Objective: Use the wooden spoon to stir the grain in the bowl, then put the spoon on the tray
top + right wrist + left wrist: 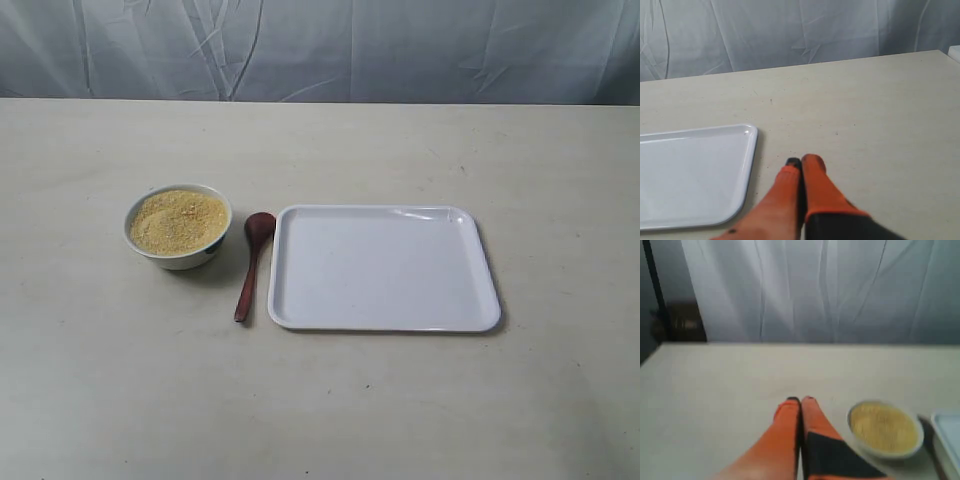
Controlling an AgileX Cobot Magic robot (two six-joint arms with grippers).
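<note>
Wooden spoon [252,263]: lies flat on the table between bowl and tray, head toward the far edge, handle running toward the near edge; just beside the tray's left rim, untouched by either gripper.
Grain [178,220]: fills the bowl nearly to the brim, surface unstirred as far as I can judge.
Bowl [180,262]: upright, left of the spoon's head, near it but apart.
Tray [385,327]: right of the spoon, nothing on it.
Left gripper [800,400]: fingers pressed together, grasping nothing; above bare table beside the bowl.
Right gripper [802,161]: clenched on nothing too, just off the tray's corner.
Step in hand: picking up the spoon, not yet begun.
Doing it well: part the fingers first, then pinch across the lower handle (farthest from the bowl wall), reaching right to the tabletop since the handle is thin, and keeping off the tray rim.
Table [400,400]: pale, flat.
</note>
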